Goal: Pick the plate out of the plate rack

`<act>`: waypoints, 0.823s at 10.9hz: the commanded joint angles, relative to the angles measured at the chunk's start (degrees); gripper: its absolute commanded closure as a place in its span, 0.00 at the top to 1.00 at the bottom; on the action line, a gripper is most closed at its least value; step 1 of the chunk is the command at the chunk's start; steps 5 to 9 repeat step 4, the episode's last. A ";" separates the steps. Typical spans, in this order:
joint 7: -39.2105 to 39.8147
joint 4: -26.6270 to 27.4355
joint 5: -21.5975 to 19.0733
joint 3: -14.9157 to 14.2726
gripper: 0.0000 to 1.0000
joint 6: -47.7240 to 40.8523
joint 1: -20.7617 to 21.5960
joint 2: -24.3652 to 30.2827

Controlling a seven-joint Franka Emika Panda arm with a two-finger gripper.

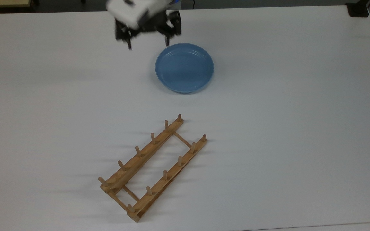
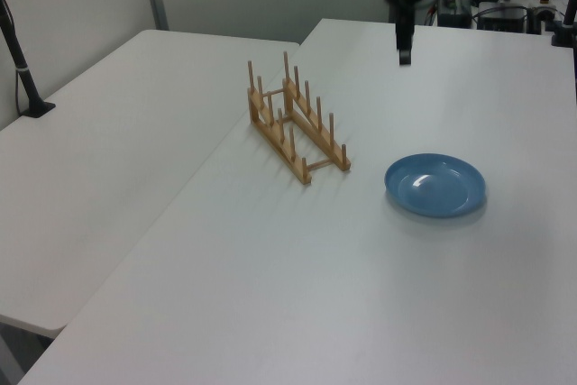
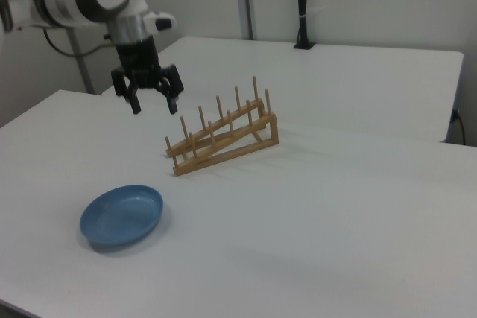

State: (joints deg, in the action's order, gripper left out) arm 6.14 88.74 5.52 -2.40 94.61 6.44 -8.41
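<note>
plate (image 1: pixel 184 67) flat, rack (image 1: pixel 153 167) lies diagonally.

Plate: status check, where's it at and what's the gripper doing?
Gripper open, empty, raised above the table. Plate flat on the table, apart from the plate rack. Rack holds nothing. Nothing between gripper and plate.

plate (image 1: pixel 184 68): plain light blue | plate rack (image 1: pixel 153 167): light-brown wood | claw (image 3: pixel 154 105): black

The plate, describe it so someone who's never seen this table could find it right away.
On the white table, look beyond the wooden plate rack toward the top view's upper edge. The plate lies flat there, apart from the rack: round, shallow, light blue, the table's one coloured thing.
</note>
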 commanded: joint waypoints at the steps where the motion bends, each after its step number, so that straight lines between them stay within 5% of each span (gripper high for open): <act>1: -5.70 3.54 0.19 -0.07 1.00 -0.75 -1.43 7.43; 9: -5.53 3.55 -0.07 -0.24 1.00 -1.01 -2.83 8.14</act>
